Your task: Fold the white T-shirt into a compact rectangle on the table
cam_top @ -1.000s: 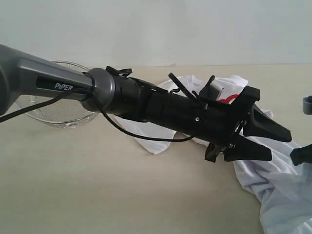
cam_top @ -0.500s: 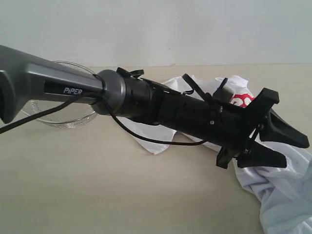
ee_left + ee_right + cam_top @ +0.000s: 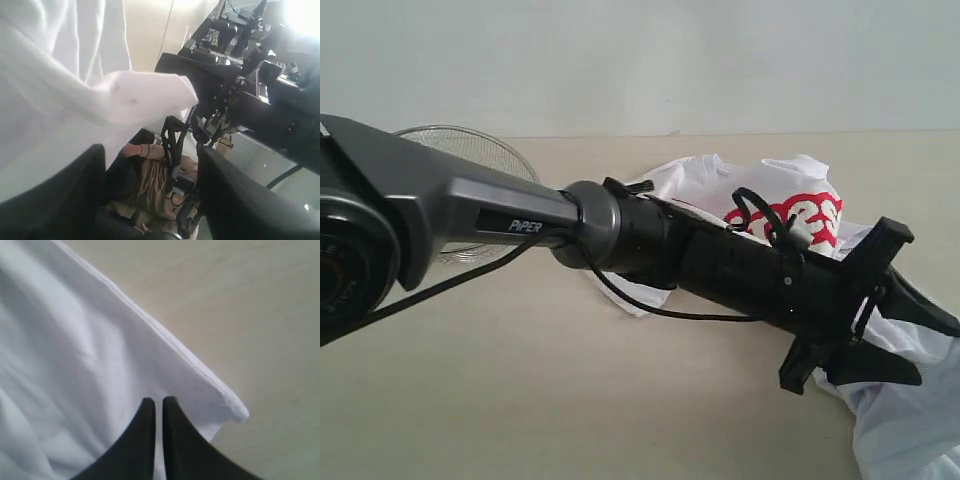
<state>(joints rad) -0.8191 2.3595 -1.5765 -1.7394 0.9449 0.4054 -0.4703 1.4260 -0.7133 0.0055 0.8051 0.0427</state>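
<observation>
Swung the wide-spread left fingers (image 3: 885, 365) lower and rightward over the white T-shirt (image 3: 705, 185) crumpled toward the tabletop's (image 3: 520, 400) right edge, and pinched its hem corner between the closed right fingers (image 3: 152, 412), seemingly for spreading flat.

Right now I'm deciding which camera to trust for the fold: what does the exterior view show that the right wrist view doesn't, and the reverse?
Only the exterior view: the left arm reaching across, its left gripper open at the white T-shirt, the red lettering, and a wire-mesh basket behind. Only the right wrist view: the right gripper shut on the fabric beside a hemmed corner. Both: the shirt lying crumpled, not yet folded, on the table.
</observation>
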